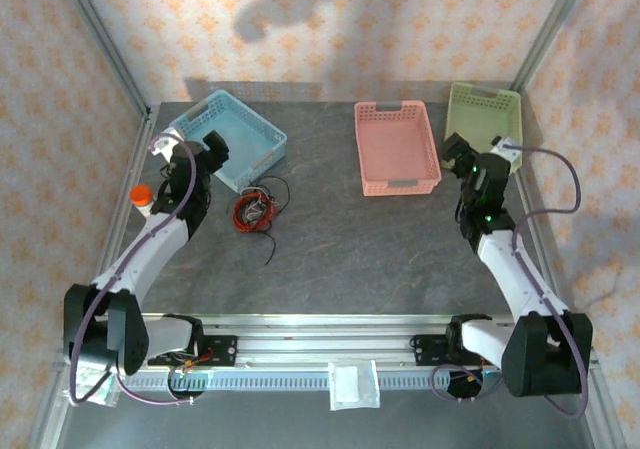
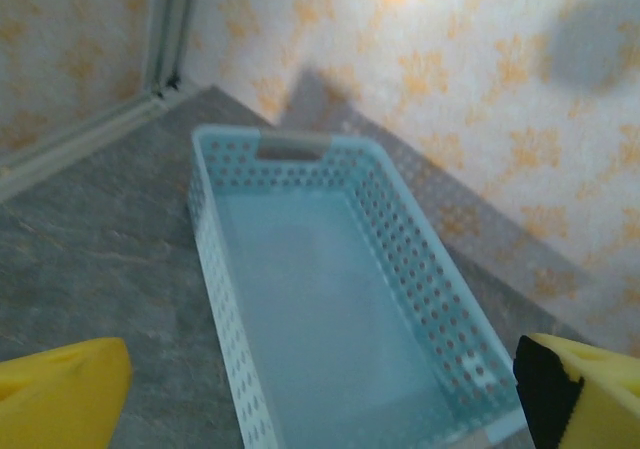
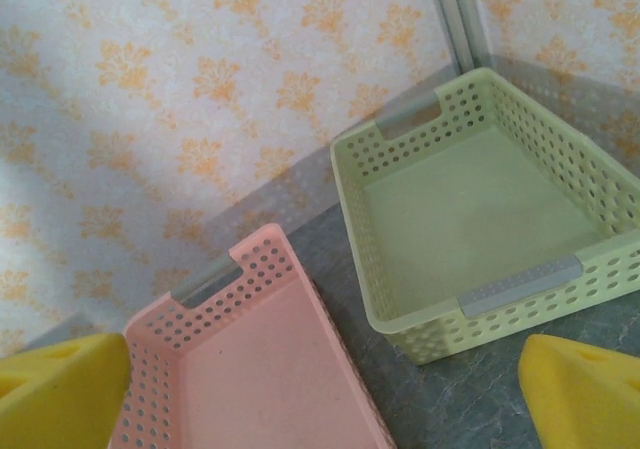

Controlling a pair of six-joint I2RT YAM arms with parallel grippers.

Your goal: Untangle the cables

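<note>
Top external view shows the left gripper [image 1: 212, 149] with jaws spread wide and holding nothing, at the near edge of the blue basket [image 1: 262, 134]. The cables [image 1: 257, 207], a red, black and pale tangle, lie on the table [image 1: 350, 239] just to that gripper's right and back toward its base, untouched. The right gripper [image 1: 456, 155], equally wide and empty, hovers with the pink basket [image 1: 398, 183] ahead-left and the green basket [image 1: 484, 97] ahead-right.
</note>
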